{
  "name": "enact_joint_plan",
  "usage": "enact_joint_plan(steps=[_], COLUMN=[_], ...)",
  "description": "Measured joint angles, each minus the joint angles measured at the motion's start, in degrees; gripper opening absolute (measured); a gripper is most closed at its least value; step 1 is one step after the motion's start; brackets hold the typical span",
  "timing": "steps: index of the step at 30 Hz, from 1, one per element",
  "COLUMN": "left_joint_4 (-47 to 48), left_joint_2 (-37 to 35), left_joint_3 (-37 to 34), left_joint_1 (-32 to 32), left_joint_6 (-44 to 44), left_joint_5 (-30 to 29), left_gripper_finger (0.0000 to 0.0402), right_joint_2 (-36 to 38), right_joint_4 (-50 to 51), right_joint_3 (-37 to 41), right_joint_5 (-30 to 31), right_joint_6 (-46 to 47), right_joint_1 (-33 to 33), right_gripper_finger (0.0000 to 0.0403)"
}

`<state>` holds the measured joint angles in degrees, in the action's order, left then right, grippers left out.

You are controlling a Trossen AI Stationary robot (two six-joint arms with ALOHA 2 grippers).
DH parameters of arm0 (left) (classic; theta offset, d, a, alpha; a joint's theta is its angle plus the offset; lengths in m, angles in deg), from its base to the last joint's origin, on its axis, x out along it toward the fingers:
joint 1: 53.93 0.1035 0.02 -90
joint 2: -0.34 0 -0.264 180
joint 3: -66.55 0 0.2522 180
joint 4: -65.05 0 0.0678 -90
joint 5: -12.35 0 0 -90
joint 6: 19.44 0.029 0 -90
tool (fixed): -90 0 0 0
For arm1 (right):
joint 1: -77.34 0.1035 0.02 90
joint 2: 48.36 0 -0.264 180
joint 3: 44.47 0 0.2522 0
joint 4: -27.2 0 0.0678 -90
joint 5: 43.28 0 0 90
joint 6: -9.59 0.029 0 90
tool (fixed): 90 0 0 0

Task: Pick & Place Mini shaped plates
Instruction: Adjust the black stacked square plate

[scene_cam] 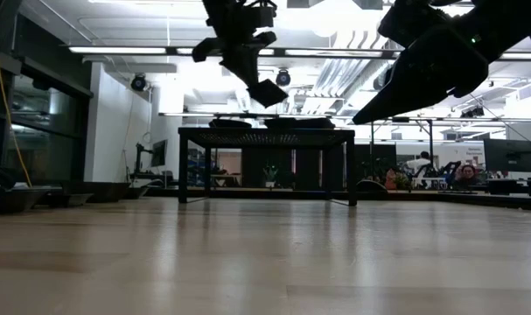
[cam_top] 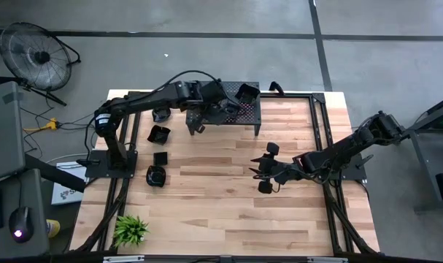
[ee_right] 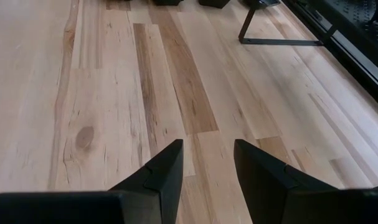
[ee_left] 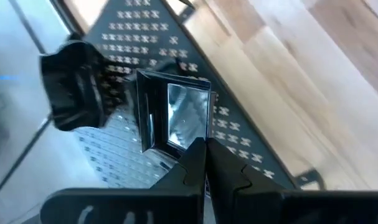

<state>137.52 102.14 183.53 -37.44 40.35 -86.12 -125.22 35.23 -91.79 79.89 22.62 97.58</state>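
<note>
My left gripper (ee_left: 205,148) hangs over the black perforated stand (cam_top: 244,115) at the table's far side, shut on a glossy square mini plate (ee_left: 176,115). In the low view the plate (scene_cam: 267,92) hangs tilted under that gripper (scene_cam: 241,54), above the stand top (scene_cam: 265,132). Another black plate (ee_left: 73,87) sits on the stand's far corner (cam_top: 247,93). Several more plates (cam_top: 158,134) lie on the table left of the stand. My right gripper (cam_top: 263,172) hovers open over bare wood (ee_right: 204,162) at mid table. My left gripper pinches the square plate's raised rim (ee_left: 187,142) at one edge between its two fingers. The fingers slant down over the stand from the table's left. The plate is lifted clear of the stand and tilts away below the fingertips.
A small green plant (cam_top: 131,229) stands at the near left corner. The stand's legs (ee_right: 263,38) rest on the wood beyond my right gripper. Black frame rails (cam_top: 320,131) run along the table's right side. Bare wood fills the middle and near part (cam_top: 221,212).
</note>
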Motion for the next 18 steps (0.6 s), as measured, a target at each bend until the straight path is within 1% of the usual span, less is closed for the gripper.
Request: enact_joint_plan(steps=[3,8,12,18], left_joint_4=[-3.2,-5.2,-6.1,-7.5], left_joint_2=[1.4,3.3,4.9,5.0], left_joint_3=[0.1,0.0,0.0,0.0], left_joint_1=[0.0,0.0,-0.5,-2.6], left_joint_6=[0.8,-0.4,-3.0,-5.3], left_joint_5=[-0.1,-3.6,-7.3,-13.2], left_gripper_finger=[0.0002,0.0002,0.0002,0.0002], right_joint_2=[0.0,0.0,0.0,0.0], right_joint_4=[0.0,0.1,0.4,0.4], right_joint_3=[0.0,0.0,0.0,0.0], right_joint_5=[0.0,-0.5,-0.5,-0.5], right_joint_6=[0.0,0.2,0.2,0.1], right_joint_1=[0.0,0.0,0.0,0.0], right_gripper_finger=[0.0138,0.0138,0.0138,0.0138])
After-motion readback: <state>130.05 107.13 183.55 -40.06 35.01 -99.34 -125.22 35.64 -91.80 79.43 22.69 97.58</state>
